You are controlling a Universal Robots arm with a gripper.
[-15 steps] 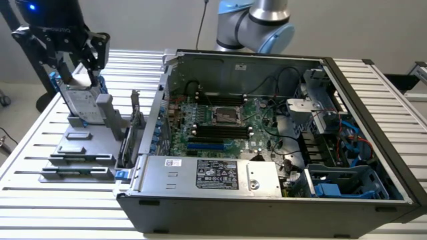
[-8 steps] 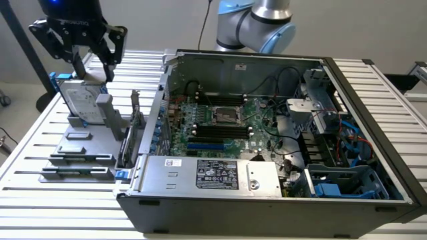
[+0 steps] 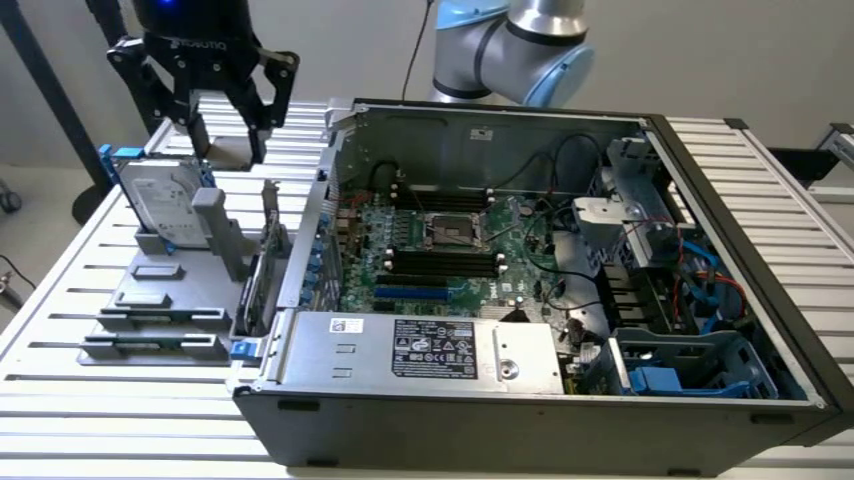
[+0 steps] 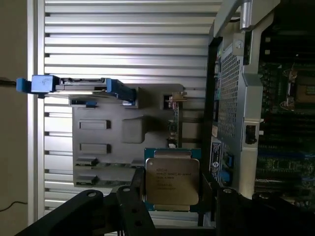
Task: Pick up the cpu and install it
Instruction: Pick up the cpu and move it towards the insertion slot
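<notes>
Item: cpu [image 4: 172,181], a small flat chip, judged light, rigid and slick-lidded with a fragile underside; it sits between the fingers of the gripper [image 3: 230,136], whose jaws stand fairly wide, closed on its opposite edges, the safest hold.

cpu [image 4: 172,181] in hand [image 3: 227,140], beside computer case [image 3: 534,432]

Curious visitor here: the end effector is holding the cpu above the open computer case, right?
Not quite. The end effector holds the cpu above the grey parts holder beside the open computer case, not above the case itself, as the exterior view shows.
</notes>
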